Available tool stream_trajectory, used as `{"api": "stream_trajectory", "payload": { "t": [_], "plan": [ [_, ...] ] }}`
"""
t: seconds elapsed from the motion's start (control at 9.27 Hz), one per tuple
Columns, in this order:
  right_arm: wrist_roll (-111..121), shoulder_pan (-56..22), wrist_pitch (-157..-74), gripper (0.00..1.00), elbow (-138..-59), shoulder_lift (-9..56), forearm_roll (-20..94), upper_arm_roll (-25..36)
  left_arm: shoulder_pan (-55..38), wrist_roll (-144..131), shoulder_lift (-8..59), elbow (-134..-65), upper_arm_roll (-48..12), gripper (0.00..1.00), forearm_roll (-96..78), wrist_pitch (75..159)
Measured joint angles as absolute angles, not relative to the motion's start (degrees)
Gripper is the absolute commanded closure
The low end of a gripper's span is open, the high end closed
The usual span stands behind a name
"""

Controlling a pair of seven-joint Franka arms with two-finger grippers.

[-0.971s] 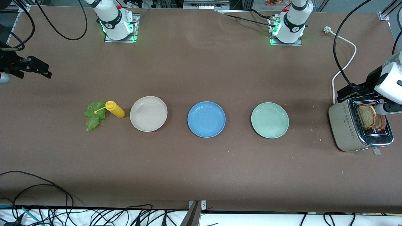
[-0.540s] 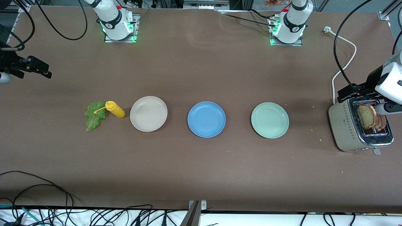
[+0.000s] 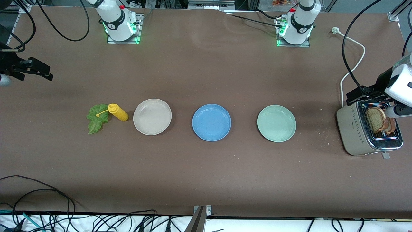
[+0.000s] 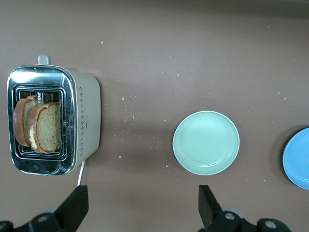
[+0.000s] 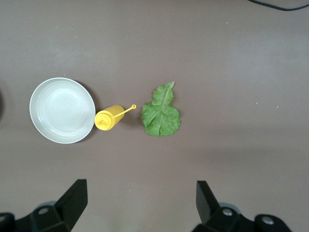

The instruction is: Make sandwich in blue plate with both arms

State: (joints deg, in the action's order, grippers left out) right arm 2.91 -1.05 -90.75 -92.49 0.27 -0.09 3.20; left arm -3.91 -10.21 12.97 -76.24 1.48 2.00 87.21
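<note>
Two bread slices (image 3: 379, 120) are waiting in the toaster (image 3: 357, 132); we are holding the left tool (image 4: 140, 205) spread above them, the right tool (image 5: 137, 203) spread above the lettuce (image 5: 161, 112), blue plate (image 3: 211, 122) unloaded; next comes descending.

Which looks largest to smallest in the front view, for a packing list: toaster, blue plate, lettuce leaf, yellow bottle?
1. Toaster, largest.
2. Blue plate.
3. Lettuce leaf.
4. Yellow bottle, smallest, standing upright beside the leaf, so its full height is foreshortened from above.
</note>
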Motion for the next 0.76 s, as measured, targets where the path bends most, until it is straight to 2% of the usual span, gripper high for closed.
{"api": "stream_trajectory", "payload": {
  "t": [0.76],
  "plan": [
    [2.9,-1.1,-90.8,0.00,-92.5,0.3,-0.1,3.2,-2.8,-10.2,13.0,-76.2,2.4,0.00,2.0,87.1]
  ]
}}
